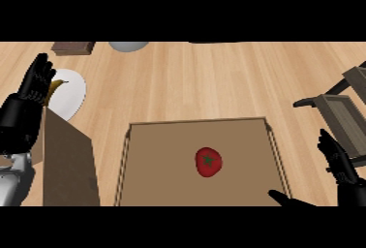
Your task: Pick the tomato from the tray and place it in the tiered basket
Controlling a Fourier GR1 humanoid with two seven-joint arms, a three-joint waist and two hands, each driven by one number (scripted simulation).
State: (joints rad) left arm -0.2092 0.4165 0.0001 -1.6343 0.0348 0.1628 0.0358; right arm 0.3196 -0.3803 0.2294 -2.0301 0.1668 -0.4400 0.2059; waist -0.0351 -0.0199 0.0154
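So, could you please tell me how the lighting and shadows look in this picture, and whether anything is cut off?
In the head view, light is even and soft, with no glare on the wooden counter; the tomato is evenly lit on the tray; the tiered basket is cropped by the right edge; the right hand reads mostly as a dark silhouette, as does the left hand.

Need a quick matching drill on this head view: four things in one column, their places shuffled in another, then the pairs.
Things:
1. tomato
2. banana
3. tiered basket
4. left hand

Places:
A. on the white plate
B. counter's right edge
C. in the middle of the tray
D. open, fingers up, at the view's left edge

Pairs: 1-C, 2-A, 3-B, 4-D
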